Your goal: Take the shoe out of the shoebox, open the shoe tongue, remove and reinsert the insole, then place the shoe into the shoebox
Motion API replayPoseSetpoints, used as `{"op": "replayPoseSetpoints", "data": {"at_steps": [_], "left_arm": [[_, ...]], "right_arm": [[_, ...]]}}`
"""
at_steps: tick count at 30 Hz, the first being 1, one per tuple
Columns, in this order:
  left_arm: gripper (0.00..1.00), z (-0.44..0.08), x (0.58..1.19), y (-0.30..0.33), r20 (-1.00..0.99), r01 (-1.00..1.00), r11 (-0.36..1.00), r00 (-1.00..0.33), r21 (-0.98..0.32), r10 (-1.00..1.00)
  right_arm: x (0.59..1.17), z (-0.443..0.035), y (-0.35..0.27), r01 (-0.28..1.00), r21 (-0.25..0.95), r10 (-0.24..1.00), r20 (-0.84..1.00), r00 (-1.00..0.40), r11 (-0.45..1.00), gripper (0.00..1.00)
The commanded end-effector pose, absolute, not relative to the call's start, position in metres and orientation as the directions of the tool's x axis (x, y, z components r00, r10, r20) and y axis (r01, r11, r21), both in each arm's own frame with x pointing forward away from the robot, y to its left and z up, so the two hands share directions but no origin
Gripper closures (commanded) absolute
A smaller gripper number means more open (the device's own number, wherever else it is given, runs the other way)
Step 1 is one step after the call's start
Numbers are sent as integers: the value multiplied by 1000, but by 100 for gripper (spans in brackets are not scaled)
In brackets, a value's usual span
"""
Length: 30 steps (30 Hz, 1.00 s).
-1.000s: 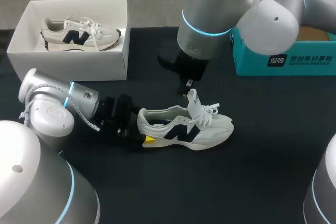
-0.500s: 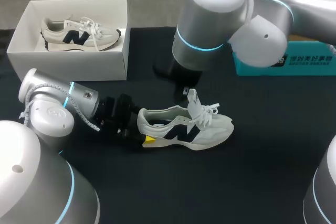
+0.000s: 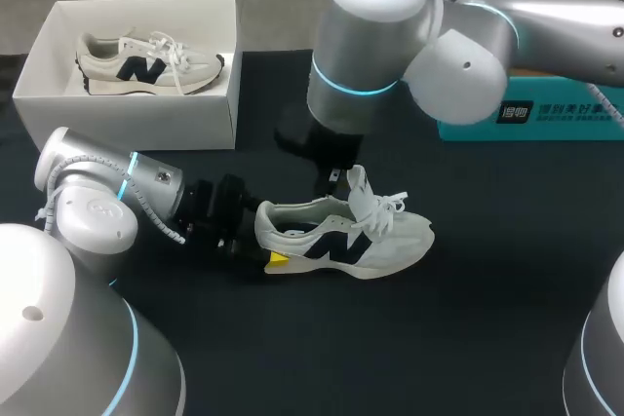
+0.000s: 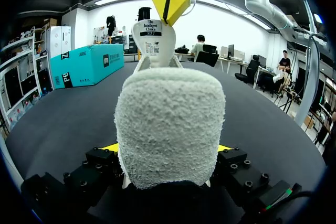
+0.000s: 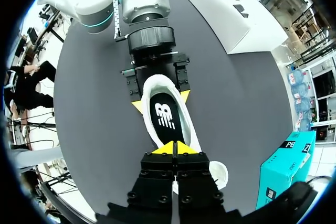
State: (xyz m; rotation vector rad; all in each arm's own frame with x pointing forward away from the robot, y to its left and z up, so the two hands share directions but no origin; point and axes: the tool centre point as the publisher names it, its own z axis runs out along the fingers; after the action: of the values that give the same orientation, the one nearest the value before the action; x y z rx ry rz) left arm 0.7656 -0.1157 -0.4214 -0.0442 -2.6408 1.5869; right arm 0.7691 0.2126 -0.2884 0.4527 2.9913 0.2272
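Note:
A white sneaker with a dark logo [image 3: 380,245] lies on its sole on the black table [image 3: 487,338], toe to the right. My left gripper [image 3: 265,241] clasps its fuzzy heel [image 4: 169,124] from both sides, the yellow tips [image 4: 113,147] pressed against it. My right gripper [image 4: 169,6] hangs above the shoe, shut and clear of the upright tongue [image 4: 156,40]. From the right wrist view, my right gripper [image 5: 176,148] looks straight down into the shoe opening onto the black insole [image 5: 165,119], with my left gripper [image 5: 160,100] at the heel beyond.
An open white shoebox [image 3: 210,104] stands at the back left with a second sneaker [image 3: 146,63] inside. A teal box [image 3: 546,109] sits at the back right. Bare black table lies in front of the shoe.
My right arm's upper joints have swung to the left over the table. The gripper has moved down and to the left, and the shoe and left arm have not moved.

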Motion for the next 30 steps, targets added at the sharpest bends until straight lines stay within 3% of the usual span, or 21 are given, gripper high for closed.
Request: {"op": "replayPoseSetpoints", "data": {"at_steps": [1,30], "left_arm": [[100,-425,766,-117,37,-7,471,-998,-882,54],[100,-425,766,-117,37,-7,471,-998,-882,54]], "right_arm": [[769,-292,214,277,156,293,-96,-951,948,100],[779,-337,221,152,55,158,-142,-977,987,100]]}}
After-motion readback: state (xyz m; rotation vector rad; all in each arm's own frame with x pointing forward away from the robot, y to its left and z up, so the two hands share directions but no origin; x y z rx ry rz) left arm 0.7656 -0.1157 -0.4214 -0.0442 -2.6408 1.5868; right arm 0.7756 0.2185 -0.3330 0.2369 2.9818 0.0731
